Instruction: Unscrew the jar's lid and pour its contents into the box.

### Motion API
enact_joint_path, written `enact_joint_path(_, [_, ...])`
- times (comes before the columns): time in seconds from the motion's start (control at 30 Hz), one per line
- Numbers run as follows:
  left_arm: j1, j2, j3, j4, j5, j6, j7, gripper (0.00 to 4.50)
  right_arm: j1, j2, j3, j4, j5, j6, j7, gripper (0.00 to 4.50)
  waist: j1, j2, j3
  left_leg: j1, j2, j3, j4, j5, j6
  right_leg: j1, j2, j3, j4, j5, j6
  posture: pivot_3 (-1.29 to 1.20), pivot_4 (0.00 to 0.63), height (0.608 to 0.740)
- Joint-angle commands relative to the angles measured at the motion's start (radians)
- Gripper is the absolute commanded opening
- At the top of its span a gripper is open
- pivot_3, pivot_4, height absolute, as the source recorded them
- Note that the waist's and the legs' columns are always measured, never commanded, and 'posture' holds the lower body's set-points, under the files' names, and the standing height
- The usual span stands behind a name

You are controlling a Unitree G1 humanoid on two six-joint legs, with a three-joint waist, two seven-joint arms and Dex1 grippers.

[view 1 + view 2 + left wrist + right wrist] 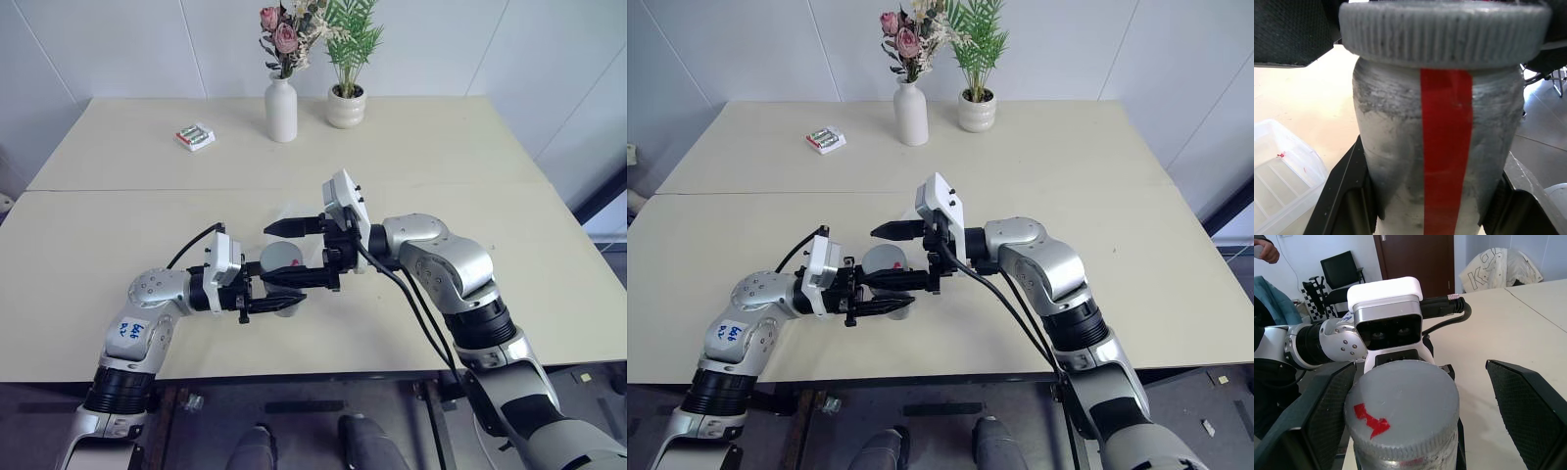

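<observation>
The jar (1440, 147), clear with a red strip down its side, was held above the front of the table (509, 196), clamped by its body in the left gripper (279, 304). The lid (1400, 404), grey and ribbed with a red arrow mark on top, was still seated. The right gripper (299, 253) stood with its jaws spread wide to either side of the lid, not touching it. Contents not discernible through the cloudy wall.

Risks, as judged: one finger looked nearer the lid than the other, so closing could shove the jar sideways in the left grip. If the left hold on the smooth wall was weak, the jar could turn with the lid and nothing would loosen. A freed lid might drop.

The box (1281, 171) lay on the table just beyond the jar, close under the arms. Farther back, well apart: a white vase (281, 108) with flowers, a potted plant (347, 103), a pack of batteries (194, 136). Nothing stood between the jar and the box.
</observation>
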Motion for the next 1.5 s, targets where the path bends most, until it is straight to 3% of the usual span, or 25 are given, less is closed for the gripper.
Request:
enact_joint_path(0.03, [-0.009, 0.009, 0.001, -0.01, 0.001, -0.027, -0.012, 2.09, 0.0, -0.023, -0.043, -0.016, -0.005, -0.029, -0.011, 4.46, 0.001, 0.0, 0.0, 0.0, 0.0, 0.0, 0.0, 0.0, 0.0, 0.0, 0.0, 0.0, 0.0, 0.0, 0.0, 0.0, 0.15, 0.74])
enact_joint_path(0.9, [-0.008, 0.007, 0.01, 0.005, -0.004, -0.033, -0.013, 2.09, 0.026, -0.195, -0.184, 0.044, 0.021, -0.054, 0.02, 4.46, 0.002, 0.0, 0.0, 0.0, 0.0, 0.0, 0.0, 0.0, 0.0, 0.0, 0.0, 0.0, 0.0, 0.0, 0.0, 0.0, 0.15, 0.74])
enact_joint_path(1.17, [-0.008, 0.006, 0.011, 0.0, -0.005, -0.03, -0.007, 2.09, 0.036, -0.113, -0.137, -0.128, 0.123, 0.034, 0.001, 4.46, -0.002, 0.0, 0.0, 0.0, 0.001, 0.0, 0.0, 0.0, 0.0, 0.0, 0.001, 0.0, 0.0, 0.0, 0.0, 0.0, 0.15, 0.74])
enact_joint_path(1.5, [-0.007, 0.0, 0.006, -0.01, -0.008, -0.023, 0.002, 2.09, 0.03, -0.017, -0.013, -0.095, 0.003, -0.029, -0.063, 4.46, 0.001, 0.0, 0.0, 0.0, 0.0, 0.0, 0.0, 0.0, 0.0, 0.0, 0.0, 0.0, 0.0, 0.0, 0.0, 0.0, 0.15, 0.74])
